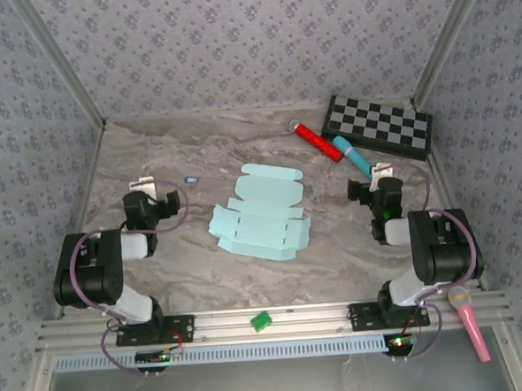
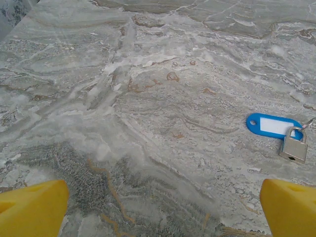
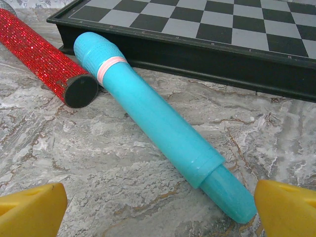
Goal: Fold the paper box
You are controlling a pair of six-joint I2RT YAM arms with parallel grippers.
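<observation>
The paper box [image 1: 260, 211] lies flat and unfolded in the middle of the marble table, a pale sky-blue die-cut sheet with flaps and tabs. My left gripper [image 1: 142, 183] rests to its left, well apart from it, and in the left wrist view its yellow fingertips [image 2: 34, 207] stand wide open over bare marble. To the right of the sheet, also apart from it, sits my right gripper [image 1: 381, 172]. It is open too, its yellow fingertips [image 3: 32, 210] spread with nothing between them.
A teal microphone [image 3: 158, 118] lies just ahead of the right gripper, beside a red glitter tube [image 3: 47, 59] and a black chessboard [image 1: 379, 126]. A blue key tag with padlock [image 2: 276, 131] lies near the left gripper. A green piece [image 1: 261, 320] and pink microphone [image 1: 469, 317] rest on the front rail.
</observation>
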